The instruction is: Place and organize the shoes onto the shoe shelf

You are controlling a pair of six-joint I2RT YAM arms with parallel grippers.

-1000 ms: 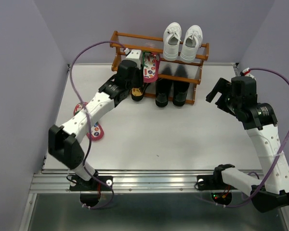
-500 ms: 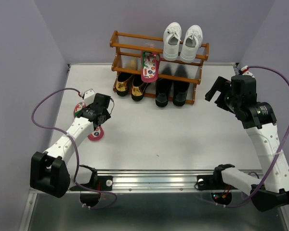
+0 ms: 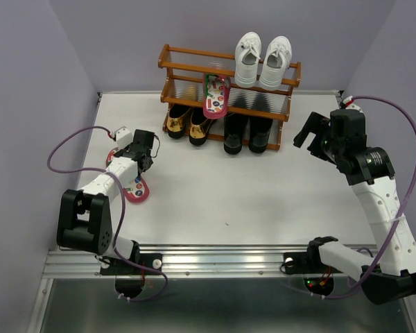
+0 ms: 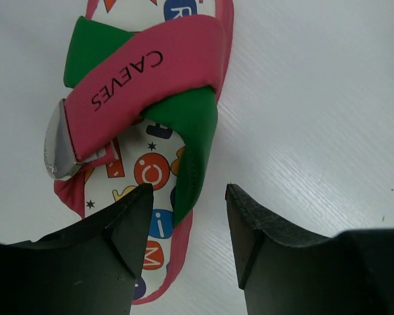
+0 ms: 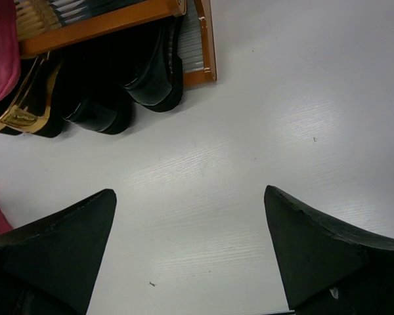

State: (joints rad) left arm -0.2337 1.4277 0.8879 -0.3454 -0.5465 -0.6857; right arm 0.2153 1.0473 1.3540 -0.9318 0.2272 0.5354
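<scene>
Left tool point(image 4: 188, 190) over flip-flop point(image 4: 151, 172) on bench point(image 4: 315, 98)
Jaws apart, nothing gripped. Straddle pink strap point(image 4: 151, 72), clench squarely, then lift. Right tool point(image 5: 188, 191) spread, empty.

Left wrist view, left side of the desk point(image 4: 315, 131): the flip-flop point(image 4: 151, 131) lying there carries the word "CAEVES" in dark capitals along its pink strap point(image 4: 138, 72). Its white footbed point(image 4: 154, 172) bears single printed letters: a white "R" on blue at the far end, a "C" in a red ring, an "i" on blue, and an "M" on red nearest. The print on the flip-flop on the shelf point(image 3: 216, 96) is too small to read.
</scene>
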